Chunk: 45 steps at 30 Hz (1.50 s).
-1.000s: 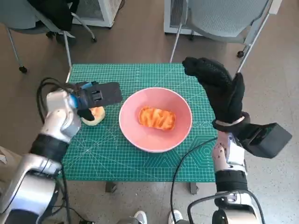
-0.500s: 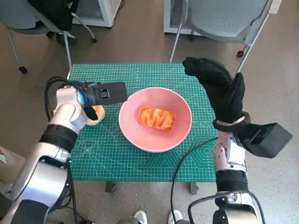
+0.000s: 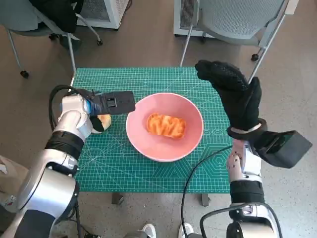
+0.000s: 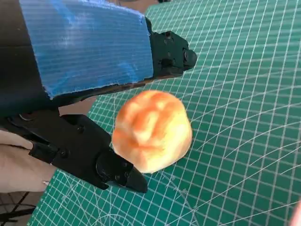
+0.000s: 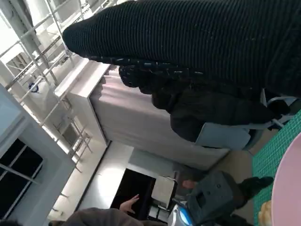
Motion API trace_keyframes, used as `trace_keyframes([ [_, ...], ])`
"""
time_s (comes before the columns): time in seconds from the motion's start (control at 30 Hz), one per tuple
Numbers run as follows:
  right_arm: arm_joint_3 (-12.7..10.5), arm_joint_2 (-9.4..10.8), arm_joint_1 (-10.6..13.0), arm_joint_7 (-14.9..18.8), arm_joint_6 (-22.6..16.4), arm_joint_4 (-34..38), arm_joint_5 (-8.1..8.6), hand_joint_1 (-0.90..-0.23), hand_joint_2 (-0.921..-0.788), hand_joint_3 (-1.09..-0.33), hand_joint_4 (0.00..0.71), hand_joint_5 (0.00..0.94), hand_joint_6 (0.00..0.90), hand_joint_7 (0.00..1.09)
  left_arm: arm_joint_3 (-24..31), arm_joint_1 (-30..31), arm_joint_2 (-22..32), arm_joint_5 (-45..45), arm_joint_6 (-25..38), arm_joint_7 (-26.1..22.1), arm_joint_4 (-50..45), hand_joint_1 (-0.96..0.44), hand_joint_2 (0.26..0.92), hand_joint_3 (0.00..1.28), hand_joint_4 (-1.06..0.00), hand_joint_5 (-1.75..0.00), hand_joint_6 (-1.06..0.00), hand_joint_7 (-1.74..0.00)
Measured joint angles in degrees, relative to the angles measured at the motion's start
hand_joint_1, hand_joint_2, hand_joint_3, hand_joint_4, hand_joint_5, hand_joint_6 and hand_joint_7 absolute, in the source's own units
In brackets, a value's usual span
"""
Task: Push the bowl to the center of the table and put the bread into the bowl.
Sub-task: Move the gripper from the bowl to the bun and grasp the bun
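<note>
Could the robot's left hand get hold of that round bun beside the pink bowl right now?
Probably yes. The left hand is already at the round bun, with black fingers on either side of it in the left wrist view. Nothing stands between them; the pink bowl sits off to one side.

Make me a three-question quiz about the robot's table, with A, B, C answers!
1. Where does the orange bread lie?
A. On the floor
B. Inside the pink bowl
C. On a chair

2. What colour is the mat on the table?
A. Green
B. Red
C. White

3. What is the right robot hand doing?
A. Gripping the bowl
B. Pressing the mat
C. Raised over the table, holding nothing

Answers:
1. B, the head view shows the bread in the middle of the bowl.
2. A, the gridded mat is green in both the head and left wrist views.
3. C, the gloved hand stands up, apart from the bowl, with nothing in it.
</note>
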Motion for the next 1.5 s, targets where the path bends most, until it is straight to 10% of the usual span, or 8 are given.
trace_keyframes([
  [0.17,0.01,-0.01,0.06,-0.02,0.0,-0.27,-0.01,-0.665,-0.921,-0.877,0.061,0.0,-0.001,0.28,0.0,0.0,-0.07,-0.23,-0.31,0.0,1.03,-0.3,0.698,0.01,-0.18,-0.11,-0.1,0.0],
  [0.3,0.0,-0.02,0.11,-0.03,0.01,-0.35,-0.01,-0.665,-0.921,-0.877,0.061,0.0,-0.001,0.28,0.07,0.0,-0.12,-0.51,-0.08,-0.01,1.53,-0.27,0.692,0.02,-0.05,-0.88,-0.1,0.0],
  [0.6,0.02,-0.05,0.12,-0.11,0.01,-0.35,-0.01,-0.668,-0.921,-0.877,0.061,0.0,-0.001,0.28,0.11,0.0,-0.81,-1.25,1.36,-0.04,3.04,-0.25,0.704,0.0,-0.16,-0.19,-0.11,0.0],
  [0.9,0.14,-0.05,0.25,-0.29,0.03,-0.61,-0.07,-0.673,-0.921,-0.876,0.061,0.0,-0.001,0.28,0.15,0.22,-1.3,-2.02,1.42,2.7,3.63,-0.2,0.73,0.01,-0.23,-0.1,-0.14,-0.01],
  [1.17,0.2,-0.14,0.55,-0.31,0.21,-1.31,-0.06,-0.673,-0.921,-0.876,0.059,0.0,-0.001,0.27,2.09,2.39,-1.58,-3.91,-0.35,13.12,3.64,0.04,0.79,0.02,-0.31,-1.51,-0.29,-0.03],
  [1.3,0.19,-0.31,0.57,-0.31,0.44,-1.75,-0.06,-0.672,-0.921,-0.876,0.059,0.0,-0.001,0.26,2.52,4.12,-1.74,-4.37,-1.43,18.93,3.63,0.35,0.544,0.67,-0.65,-1.4,-0.47,-0.07],
  [1.43,0.18,-0.47,0.61,-0.31,0.73,-1.93,-0.06,-0.671,-0.921,-0.876,0.059,0.0,-0.001,0.26,1.77,5.15,-1.75,-3.84,-2.33,22.99,3.62,0.39,0.619,0.55,-0.74,-1.26,-0.67,-0.3],
  [1.5,0.18,-0.51,0.69,-0.31,0.79,-2.1,-0.06,-0.671,-0.921,-0.876,0.059,0.0,-0.001,0.26,0.97,5.49,-1.75,-3.17,-2.61,24.35,3.63,0.16,0.751,0.34,-0.7,-1.21,-0.67,-0.81],
])
